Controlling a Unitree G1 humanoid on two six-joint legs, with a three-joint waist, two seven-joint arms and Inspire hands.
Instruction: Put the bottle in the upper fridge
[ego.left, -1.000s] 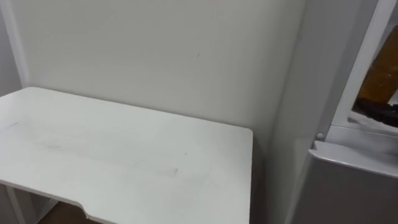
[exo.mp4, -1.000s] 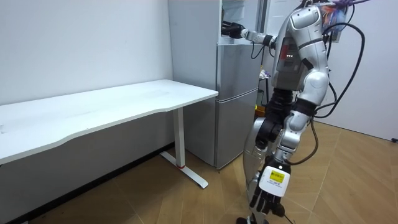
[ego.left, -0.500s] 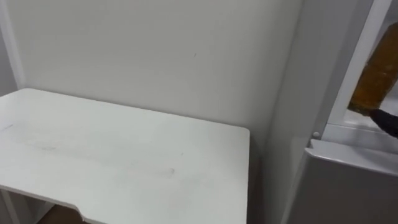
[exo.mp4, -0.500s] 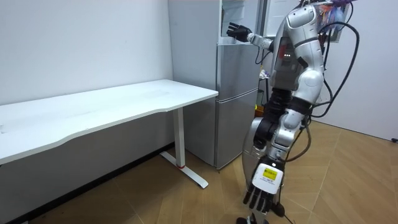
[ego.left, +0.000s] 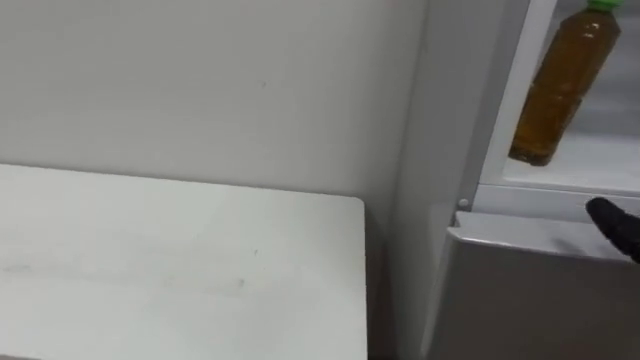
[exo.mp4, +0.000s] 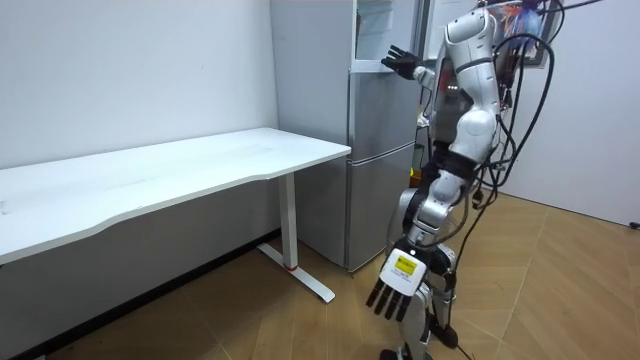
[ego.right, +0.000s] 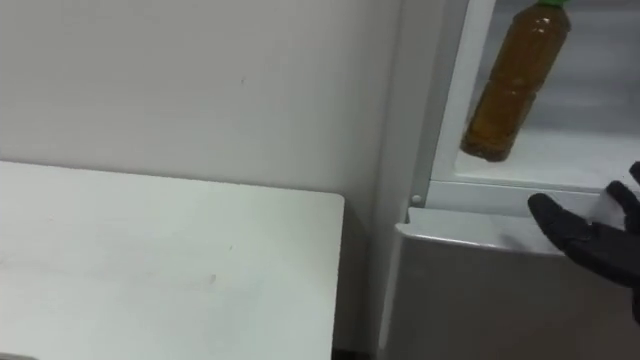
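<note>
Bottle (ego.left: 557, 85): clear plastic, amber-brown liquid, green cap. It's inside the open upper compartment of the fridge (exo.mp4: 378, 150), upper right of frame, base on the white shelf, leaning w/ cap toward the right. Right robot hand (ego.right: 588, 240) at right edge, below & right of the bottle, apart from it, dark fingers spread above the top of the lower door (ego.left: 520, 300). Left robot hand (exo.mp4: 398, 285) hangs low in room view, fingers straight, relaxed. White bench (ego.left: 180, 260) lower left, just beside fridge.
</note>
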